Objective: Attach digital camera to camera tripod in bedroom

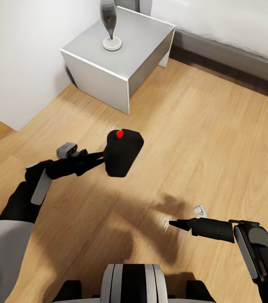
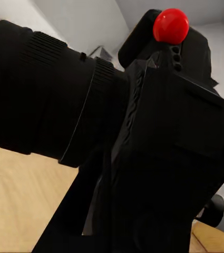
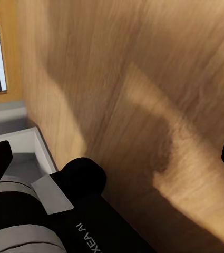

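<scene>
The left gripper (image 1: 102, 159) had its fingers pinching the digital camera (image 1: 123, 152), holding it up over the wood floor (image 1: 201, 139), red button (image 1: 119, 134) upward, likely to keep it level for mounting. The right gripper (image 1: 173, 224) carried nothing, its fingers spread wide open and held low, out of the way. Ahead stood a grey bedside table (image 1: 121, 69) with a vase (image 1: 109, 25), beside the bed (image 1: 230, 29).

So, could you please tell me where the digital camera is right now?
The digital camera is held in the left hand, above the wood floor at the head view's centre-left, short of the grey bedside table with its vase.
</scene>
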Controlling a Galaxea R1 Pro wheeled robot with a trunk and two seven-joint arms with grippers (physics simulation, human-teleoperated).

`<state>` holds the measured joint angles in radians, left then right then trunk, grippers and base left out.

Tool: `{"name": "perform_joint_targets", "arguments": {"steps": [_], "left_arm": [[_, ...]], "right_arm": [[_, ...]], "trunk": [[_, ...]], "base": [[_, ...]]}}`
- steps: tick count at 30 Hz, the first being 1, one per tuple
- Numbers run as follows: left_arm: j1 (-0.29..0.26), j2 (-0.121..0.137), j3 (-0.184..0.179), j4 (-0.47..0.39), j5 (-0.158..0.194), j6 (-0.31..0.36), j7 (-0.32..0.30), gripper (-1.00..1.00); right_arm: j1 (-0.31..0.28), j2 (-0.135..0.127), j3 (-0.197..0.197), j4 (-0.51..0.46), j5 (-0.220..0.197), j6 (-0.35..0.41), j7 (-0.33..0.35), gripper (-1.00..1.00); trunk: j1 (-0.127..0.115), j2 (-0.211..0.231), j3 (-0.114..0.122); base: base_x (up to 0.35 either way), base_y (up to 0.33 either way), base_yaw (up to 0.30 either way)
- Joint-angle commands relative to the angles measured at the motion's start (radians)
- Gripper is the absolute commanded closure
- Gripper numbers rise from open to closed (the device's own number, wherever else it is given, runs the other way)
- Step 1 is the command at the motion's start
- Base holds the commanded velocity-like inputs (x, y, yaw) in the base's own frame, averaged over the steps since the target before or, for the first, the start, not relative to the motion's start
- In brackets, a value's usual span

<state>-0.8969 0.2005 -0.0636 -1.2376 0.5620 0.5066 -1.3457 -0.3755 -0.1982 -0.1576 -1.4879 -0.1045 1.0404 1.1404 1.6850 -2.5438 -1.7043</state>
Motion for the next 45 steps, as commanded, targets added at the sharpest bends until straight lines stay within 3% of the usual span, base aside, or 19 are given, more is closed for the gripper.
{"name": "perform_joint_targets", "arguments": {"steps": [1,7,13,16,23,26,28,31,35,36,39,40,41,42,45], "left_arm": [[0.000,-0.007,-0.004,0.003,0.012,0.007,0.003,1.00],[0.000,-0.064,-0.027,0.029,0.034,0.008,-0.005,1.00],[0.000,-0.137,-0.103,0.139,0.034,0.007,-0.005,1.00],[0.000,-0.157,-0.123,0.205,0.026,0.004,-0.004,1.00],[0.000,-0.172,-0.128,0.268,0.023,-0.005,0.014,1.00],[0.000,-0.186,-0.126,0.294,0.028,-0.001,0.064,1.00],[0.000,-0.215,-0.128,0.322,0.029,0.006,0.179,1.00],[0.000,-0.251,-0.131,0.325,0.030,0.013,0.402,1.00],[0.000,-0.258,-0.130,0.319,0.029,0.014,0.517,1.00],[0.000,-0.260,-0.129,0.313,0.028,0.014,0.584,1.00],[0.000,-0.262,-0.129,0.295,0.027,0.014,0.700,1.00],[0.000,-0.262,-0.130,0.278,0.029,0.013,0.784,1.00],[0.000,-0.262,-0.130,0.269,0.030,0.012,0.826,1.00],[0.000,-0.262,-0.131,0.212,0.033,0.005,1.016,1.00],[0.004,-0.262,-0.132,0.176,0.034,-0.004,1.069,1.00]], "right_arm": [[0.000,0.000,0.000,0.000,-0.005,0.007,0.000,-1.00],[0.000,0.000,0.000,0.000,-0.004,0.007,0.000,-1.00],[0.000,0.000,0.000,-0.001,-0.003,0.007,0.000,-1.00],[0.000,-0.001,0.000,-0.001,-0.003,0.007,0.001,-1.00],[0.000,0.000,0.000,-0.002,-0.002,0.007,0.001,-1.00],[0.000,0.000,0.000,-0.002,-0.002,0.007,0.001,-1.00],[0.000,0.000,0.000,-0.002,-0.001,0.007,0.001,-1.00],[0.000,0.001,0.000,-0.002,0.000,0.007,0.001,-1.00],[0.000,0.001,0.000,-0.002,0.001,0.007,0.001,-1.00],[0.000,0.001,0.000,-0.002,0.001,0.007,0.001,-1.00],[0.000,0.000,0.000,-0.002,-0.001,0.007,0.001,-1.00],[0.000,0.000,0.000,-0.002,-0.002,0.007,0.001,-1.00],[0.000,-0.001,0.000,-0.002,-0.003,0.007,0.001,-1.00],[0.000,-0.001,0.000,-0.002,-0.004,0.007,0.001,-1.00],[0.000,-0.002,0.000,-0.002,-0.005,0.007,0.001,-1.00]], "trunk": [[0.000,0.000,0.000],[0.000,0.000,0.000],[0.000,0.000,0.000],[0.000,0.000,0.000],[0.000,0.000,0.000],[0.000,0.000,0.000],[0.000,0.000,0.000],[0.000,0.000,0.000],[0.000,0.000,0.000],[0.000,0.000,0.000],[0.000,0.000,0.000],[0.000,0.000,0.000],[0.000,0.000,0.000],[0.000,0.000,0.000],[0.000,0.000,0.000]], "base": [[0.000,0.000,0.000],[0.000,0.000,0.000],[0.000,0.000,0.000],[0.000,0.000,0.000],[0.000,0.000,0.000],[0.000,0.000,0.000],[0.000,0.000,0.000],[0.000,0.000,0.000],[0.000,0.000,0.000],[0.000,0.000,0.000],[0.000,0.000,0.000],[0.000,0.000,0.000],[0.000,0.000,0.000],[0.000,0.000,0.000],[0.000,0.000,0.000]]}}
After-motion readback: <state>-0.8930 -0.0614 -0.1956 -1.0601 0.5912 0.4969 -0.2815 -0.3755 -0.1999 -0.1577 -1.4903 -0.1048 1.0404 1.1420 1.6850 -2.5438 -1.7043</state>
